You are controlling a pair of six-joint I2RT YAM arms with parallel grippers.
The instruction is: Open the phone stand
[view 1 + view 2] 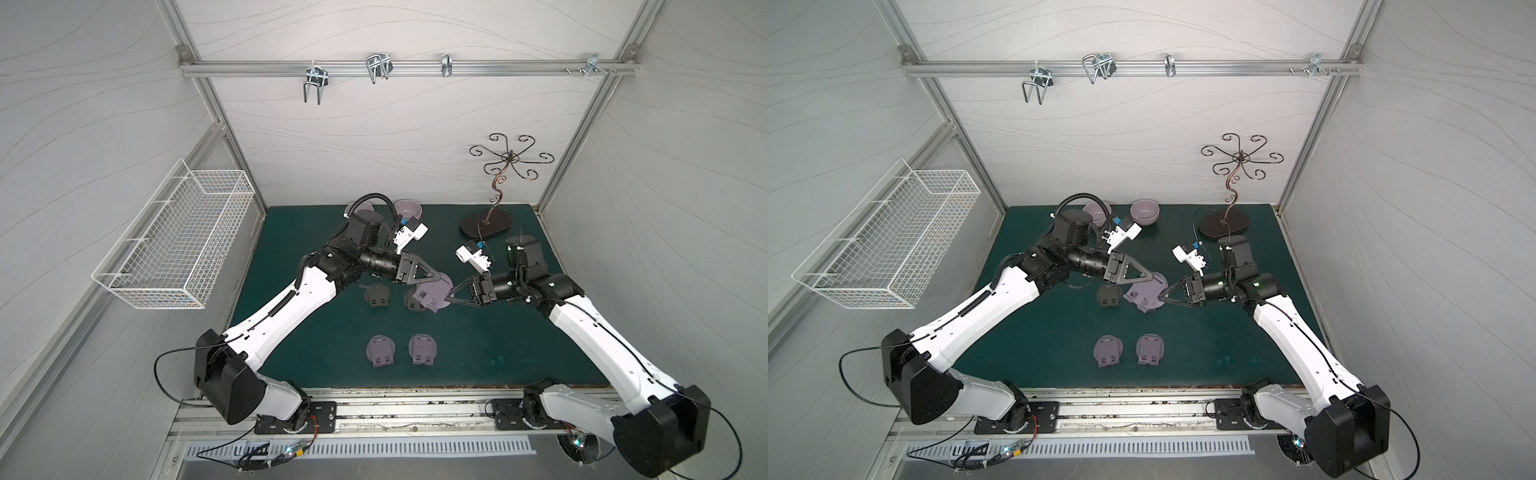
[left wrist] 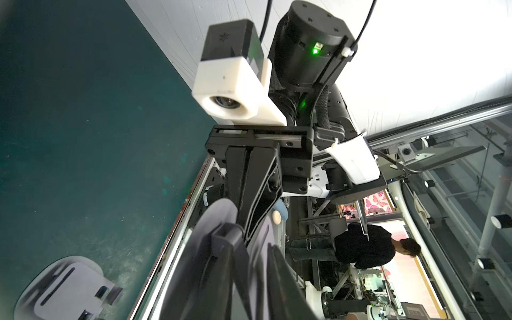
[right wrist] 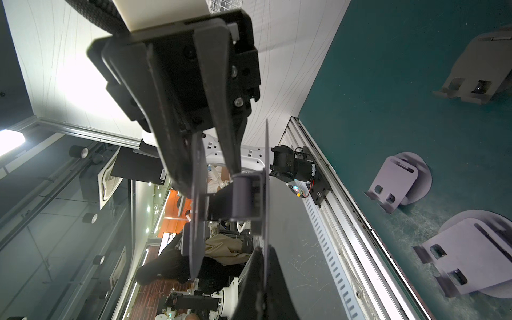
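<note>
Pinching the phone stand [image 1: 430,295] mid-frame with the right gripper [image 1: 446,298], I cannot tell if the left gripper [image 1: 440,276] grips, so pulling may drop it.

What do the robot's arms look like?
Both the left arm and right arm have white shells with black joints and bases. Black cables loop along them. The fingers are black, pointed triangles, and a white camera block sits above each.

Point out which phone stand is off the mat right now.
The lavender stand held up between the left gripper and right gripper, mid-table. The two dark stands beside it and the two front lavender stands all rest on the green mat.
</note>
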